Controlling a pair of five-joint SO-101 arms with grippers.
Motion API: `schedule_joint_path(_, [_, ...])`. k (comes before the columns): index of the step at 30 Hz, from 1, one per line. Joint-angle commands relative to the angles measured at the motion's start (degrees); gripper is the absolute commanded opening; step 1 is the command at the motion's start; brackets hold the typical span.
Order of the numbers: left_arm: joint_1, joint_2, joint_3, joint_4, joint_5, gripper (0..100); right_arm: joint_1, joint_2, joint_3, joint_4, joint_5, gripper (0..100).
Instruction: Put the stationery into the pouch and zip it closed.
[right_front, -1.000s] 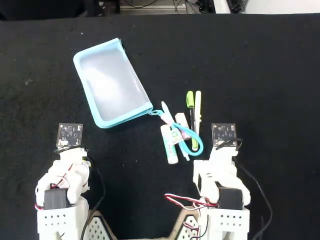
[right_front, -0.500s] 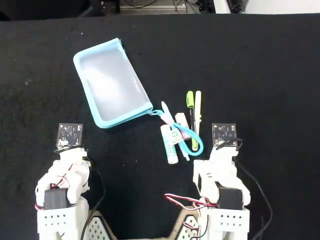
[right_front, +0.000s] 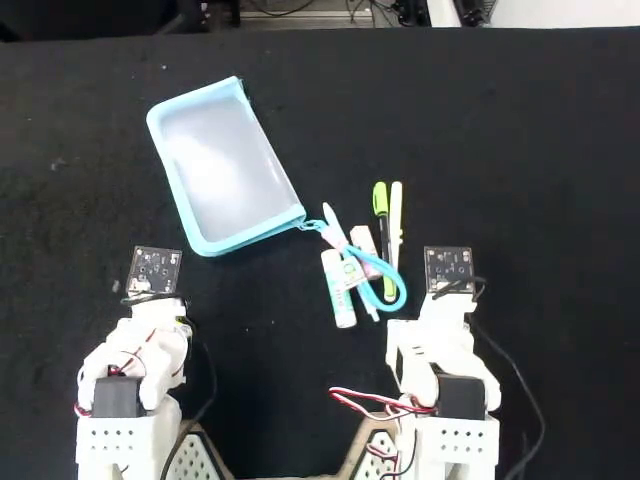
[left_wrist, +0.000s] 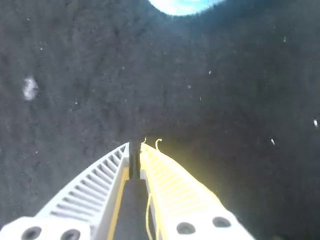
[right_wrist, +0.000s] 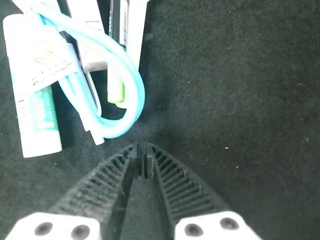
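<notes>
Your left arm has swung a touch toward the middle since half a second ago. Its left hand (left_wrist: 136, 150) is pressed together, holding nothing, over the bare black surface (left_wrist: 225, 90), with the pale blue pouch (right_front: 225, 175) lying flat near it. Your right hand (right_wrist: 142, 152) is pressed together too, just short of the stationery. A blue strap, a glue stick (right_wrist: 37, 100), a green-capped pen (right_front: 380, 200) and a white pen (right_front: 397, 215) lie bunched by the pouch's near corner.

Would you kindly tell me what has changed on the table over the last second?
The left gripper has swung slightly toward the table's middle, shut and holding nothing. The right gripper, also shut, has not moved. The pouch, strap, glue stick and pens lie where they were.
</notes>
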Motion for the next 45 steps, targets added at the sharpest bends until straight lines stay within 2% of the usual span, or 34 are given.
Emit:
schedule_joint_path(1, [0.48, -0.09, 1.27, -3.34, 0.09, 5, 1.05, -5.23, 0.48, -0.44, -0.18, 1.8])
schedule_joint_path(4, [-0.40, -0.09, 1.27, -12.40, 0.09, 5, 1.14, -5.23, 0.48, -0.44, -0.09, 1.8])
schedule_joint_path(7, [-2.15, -0.09, 1.27, -30.77, 0.44, 4, 2.20, -5.23, 0.48, -0.53, 0.00, 1.8])
schedule_joint_path(10, [-3.74, -0.09, 1.27, -47.56, 0.44, 4, 6.51, -5.23, 0.48, -2.99, 0.00, 1.8])
schedule_joint_path(14, [-1.63, -0.09, 1.27, -56.35, 0.26, 4, 11.08, -5.23, 0.48, -5.98, 4.04, 1.8])
schedule_joint_path(18, [0.57, -0.09, 1.27, -55.91, 0.44, 4, 12.48, -5.23, 0.48, -5.80, 11.60, 1.8])
schedule_joint_path(21, [-0.75, -0.09, 1.27, -48.44, 0.53, 4, 12.57, -5.23, 0.48, -5.63, 15.65, 1.8])
schedule_joint_path(24, [-1.98, -0.09, 1.27, -45.10, 0.53, 4, 12.75, -5.14, 0.48, -5.63, 18.29, 1.8])
schedule_joint_path(29, [-1.36, -0.09, 1.27, -37.45, 0.62, 4, 12.31, -5.23, 0.48, -3.16, 28.13, 1.8])
schedule_joint_path(33, [-1.45, -0.09, 1.27, -36.13, 0.62, 4, 12.66, -5.23, -0.84, -8.70, 33.85, 1.8])
schedule_joint_path(39, [-1.45, -0.09, 1.27, -35.78, 0.62, 4, 12.40, -5.23, -15.69, -8.62, 36.57, 1.8])
schedule_joint_path(45, [-1.45, -0.09, 1.27, -35.69, 0.53, 4, 12.75, -4.70, -38.02, -7.65, 36.75, 1.8])
